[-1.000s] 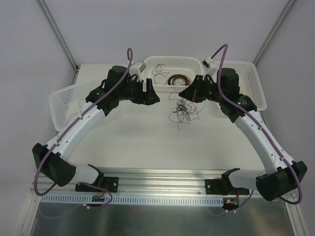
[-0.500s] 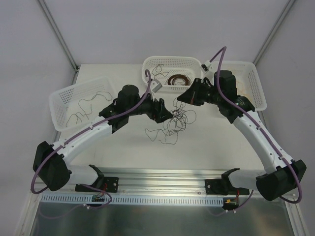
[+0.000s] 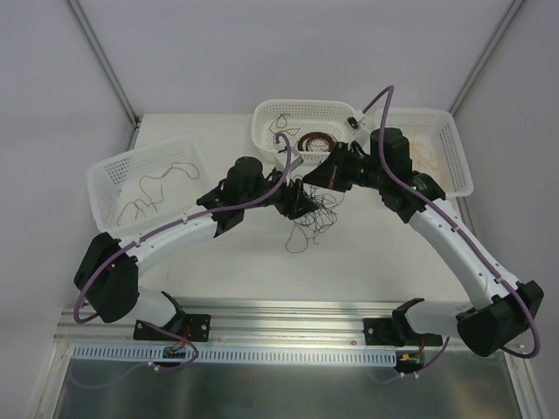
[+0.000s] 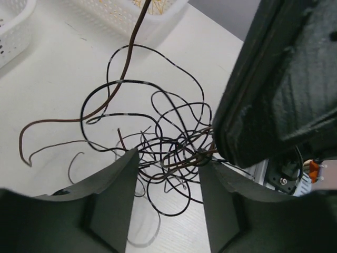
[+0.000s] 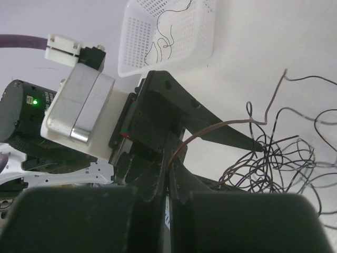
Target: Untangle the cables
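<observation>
- The cables [image 3: 313,214] are hanging in a loose dark clump above the middle of the table [image 3: 244,262], nearer its far edge, with a few loops trailing toward the near edge.
- The left gripper [image 4: 167,161] is standing partly open, its fingers straddling the clump with strands in the gap between them.
- The right gripper [image 5: 168,182] is pinching a brown strand [image 5: 231,123] between fully closed fingers, and the strand is arcing out to the clump.
- Both grippers are crowding over the clump, and the right one's black body is blocking the clump's right side in the left wrist view.
- White baskets are sitting around them:
  - The left basket [image 3: 98,205], at the left edge, is holding dark strands.
  - The middle basket [image 3: 262,118], at the far edge, is holding a brown coil [image 3: 316,142].
  - The right basket [image 3: 461,161], in the far right corner, is holding tan strands.
</observation>
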